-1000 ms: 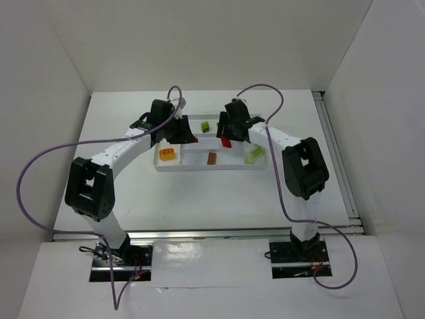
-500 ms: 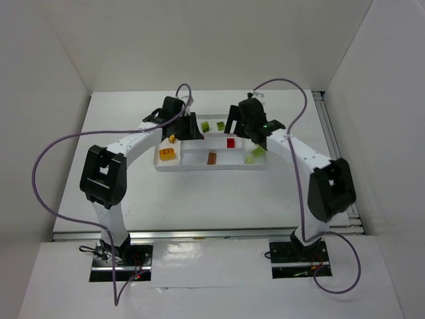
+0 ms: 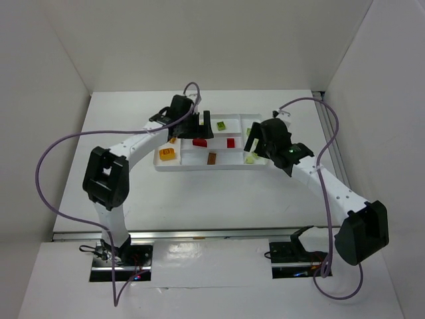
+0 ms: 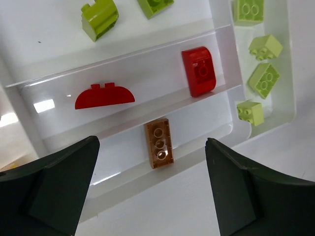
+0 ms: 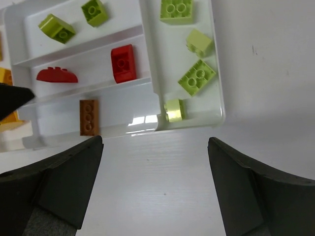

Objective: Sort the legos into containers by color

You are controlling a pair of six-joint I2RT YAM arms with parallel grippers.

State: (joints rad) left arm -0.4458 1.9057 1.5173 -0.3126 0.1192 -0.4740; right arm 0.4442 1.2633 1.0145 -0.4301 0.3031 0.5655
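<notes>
We log the white tray with its long axis running left to right on the table. The left gripper is spread wide and empty, and the right gripper is the same.

In the middle slot, the red half-round brick lies lengthwise and the red curved brick lies crosswise; both are ahead of the left fingers. The brown-orange brick is in the near slot, crosswise, in line with the left gripper's gap. Most of the lime bricks sit in the right end section, ahead of the right gripper.
</notes>
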